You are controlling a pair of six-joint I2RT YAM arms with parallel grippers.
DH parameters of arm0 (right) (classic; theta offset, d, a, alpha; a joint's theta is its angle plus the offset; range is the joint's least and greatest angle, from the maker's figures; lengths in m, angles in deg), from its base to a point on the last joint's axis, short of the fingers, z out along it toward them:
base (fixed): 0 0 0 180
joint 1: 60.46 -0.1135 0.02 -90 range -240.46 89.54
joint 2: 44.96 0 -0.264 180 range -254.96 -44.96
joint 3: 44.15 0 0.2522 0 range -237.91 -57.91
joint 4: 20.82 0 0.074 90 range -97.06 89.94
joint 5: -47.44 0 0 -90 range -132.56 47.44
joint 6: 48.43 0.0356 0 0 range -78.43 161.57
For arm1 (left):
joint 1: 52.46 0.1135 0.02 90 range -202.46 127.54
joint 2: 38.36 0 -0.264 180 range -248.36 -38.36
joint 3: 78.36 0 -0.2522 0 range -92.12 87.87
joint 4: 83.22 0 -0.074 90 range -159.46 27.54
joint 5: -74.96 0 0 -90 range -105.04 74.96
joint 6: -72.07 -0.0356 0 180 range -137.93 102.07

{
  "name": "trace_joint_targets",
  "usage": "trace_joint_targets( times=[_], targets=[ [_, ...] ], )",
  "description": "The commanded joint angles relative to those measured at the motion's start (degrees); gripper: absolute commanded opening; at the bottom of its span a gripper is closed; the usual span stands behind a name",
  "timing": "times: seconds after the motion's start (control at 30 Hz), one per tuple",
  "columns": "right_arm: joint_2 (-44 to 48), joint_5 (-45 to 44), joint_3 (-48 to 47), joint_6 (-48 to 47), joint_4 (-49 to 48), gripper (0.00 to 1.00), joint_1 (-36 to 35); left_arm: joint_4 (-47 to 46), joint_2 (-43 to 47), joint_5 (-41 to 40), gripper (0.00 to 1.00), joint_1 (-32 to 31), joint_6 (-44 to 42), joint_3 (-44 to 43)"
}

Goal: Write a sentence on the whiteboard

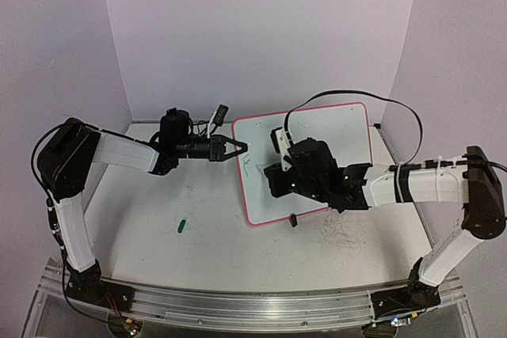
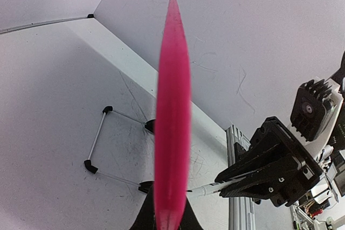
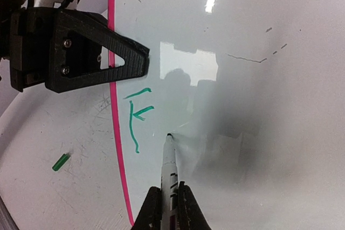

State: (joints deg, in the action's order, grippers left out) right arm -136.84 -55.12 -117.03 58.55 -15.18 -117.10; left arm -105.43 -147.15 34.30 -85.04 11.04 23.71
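The whiteboard, pink-framed, stands tilted at the table's middle back. My left gripper is shut on its left edge; in the left wrist view that pink frame runs edge-on up from the jaws of the left gripper. My right gripper is shut on a white marker, whose tip meets the board just right of a green "F". That letter is all of the sentence that shows. The right gripper hangs over the board's lower left part.
A green marker cap lies on the scuffed tabletop left of the board. A wire stand with black feet props the board from behind. Purple walls close in the back and sides. The aluminium rail runs along the near edge.
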Motion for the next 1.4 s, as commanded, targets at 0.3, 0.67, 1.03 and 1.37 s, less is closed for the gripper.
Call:
trace_joint_targets(
  times=[0.3, 0.67, 1.03, 1.37],
  targets=[
    [-2.1, -1.7, -4.4, -0.9, -0.2, 0.0, 0.1, -0.2, 2.7, 2.5, 0.0, 0.2, 1.4, -2.5],
    [-2.5, 0.2, -4.2, -1.1, 1.2, 0.0, 0.1, -0.1, 2.6, 2.6, 0.0, 0.2, 1.3, -2.5],
    [-1.9, 1.0, -2.3, -0.5, 2.4, 0.0, 0.0, -0.1, 2.7, 2.5, 0.0, 0.2, 1.2, -2.5],
    [-0.3, 0.6, 0.0, 0.1, 3.3, 0.0, 0.0, -0.1, 2.7, 2.6, 0.0, 0.2, 1.1, -2.4]
  ],
)
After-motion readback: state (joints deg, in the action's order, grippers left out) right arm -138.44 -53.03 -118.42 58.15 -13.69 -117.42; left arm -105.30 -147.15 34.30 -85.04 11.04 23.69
